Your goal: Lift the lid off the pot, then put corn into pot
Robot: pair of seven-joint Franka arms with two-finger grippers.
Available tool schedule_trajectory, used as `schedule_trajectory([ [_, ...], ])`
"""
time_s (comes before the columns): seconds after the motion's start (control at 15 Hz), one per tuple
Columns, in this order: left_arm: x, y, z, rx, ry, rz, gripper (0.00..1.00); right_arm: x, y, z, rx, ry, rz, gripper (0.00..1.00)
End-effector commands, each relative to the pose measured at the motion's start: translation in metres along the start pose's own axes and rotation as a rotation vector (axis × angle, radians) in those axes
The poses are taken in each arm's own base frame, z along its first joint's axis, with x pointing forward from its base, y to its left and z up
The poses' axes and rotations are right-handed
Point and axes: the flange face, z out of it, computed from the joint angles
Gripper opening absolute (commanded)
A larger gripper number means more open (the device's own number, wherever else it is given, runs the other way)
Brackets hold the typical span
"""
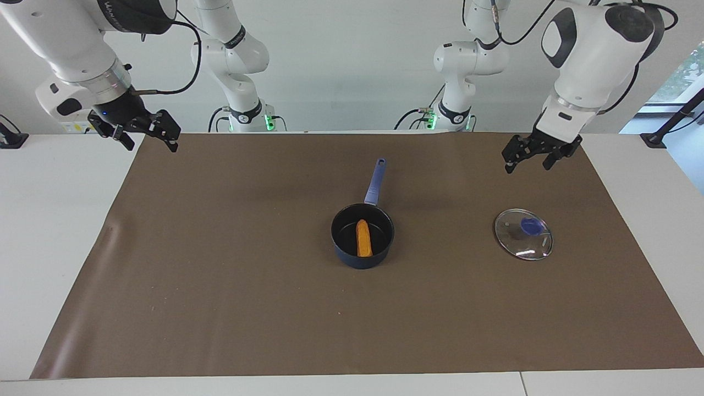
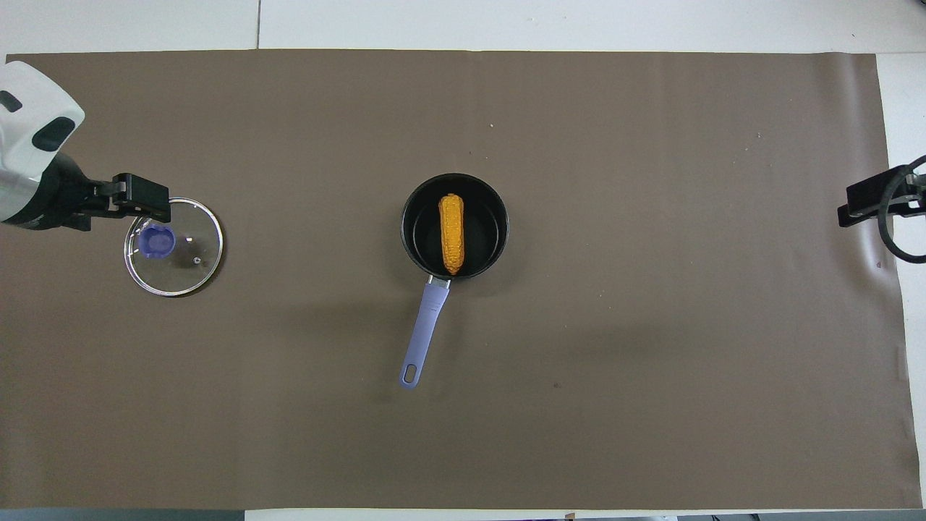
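The pot (image 1: 360, 260) stands mid-mat with its long blue handle (image 1: 374, 181) pointing toward the robots. It also shows in the overhead view (image 2: 486, 242). The corn (image 1: 363, 238) lies inside the pot, also in the overhead view (image 2: 451, 233). The lid (image 1: 517, 242) lies flat on the mat toward the left arm's end, blue knob (image 1: 531, 225) up, also in the overhead view (image 2: 184, 264). My left gripper (image 1: 528, 164) hangs open and empty well above the mat by the lid (image 2: 148, 199). My right gripper (image 1: 152, 144) is open and empty, raised over the mat's edge (image 2: 864, 202).
A brown mat (image 1: 220, 286) covers most of the white table (image 1: 49, 231). The two arm bases (image 1: 250, 115) stand at the robots' end of the table.
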Motion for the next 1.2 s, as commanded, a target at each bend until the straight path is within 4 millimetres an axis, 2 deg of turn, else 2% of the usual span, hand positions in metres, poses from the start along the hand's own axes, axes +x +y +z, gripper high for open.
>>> schedule_trajectory([
  [0.0, -0.022, -0.001, -0.002, 0.026, -0.050, 0.011, 1.00, -0.021, -0.006, 0.009, -0.024, -0.006, -0.061, 1.00],
  [0.13, -0.034, 0.000, 0.014, 0.017, -0.063, 0.008, 1.00, -0.021, -0.010, 0.005, -0.041, 0.017, -0.075, 1.00],
  [0.27, -0.029, 0.000, 0.023, -0.008, 0.009, 0.003, 1.00, -0.019, -0.001, 0.007, -0.042, 0.015, -0.064, 1.00],
  [0.33, -0.024, 0.000, 0.022, -0.033, 0.018, -0.006, 1.00, -0.018, 0.001, 0.007, -0.042, 0.013, -0.061, 1.00],
  [0.6, -0.016, 0.003, -0.011, -0.049, -0.028, -0.002, 1.00, -0.015, 0.002, 0.009, -0.041, 0.010, -0.070, 1.00],
  [0.73, -0.018, 0.005, -0.002, -0.046, -0.039, 0.005, 1.00, -0.011, 0.001, 0.008, -0.044, 0.016, -0.070, 1.00],
  [0.87, -0.021, 0.005, -0.003, -0.043, -0.054, 0.004, 1.00, -0.011, 0.009, 0.012, -0.036, 0.002, -0.082, 1.00],
  [1.13, -0.022, 0.006, -0.002, -0.042, -0.060, 0.006, 1.00, -0.009, 0.013, 0.011, -0.027, 0.011, -0.097, 1.00],
])
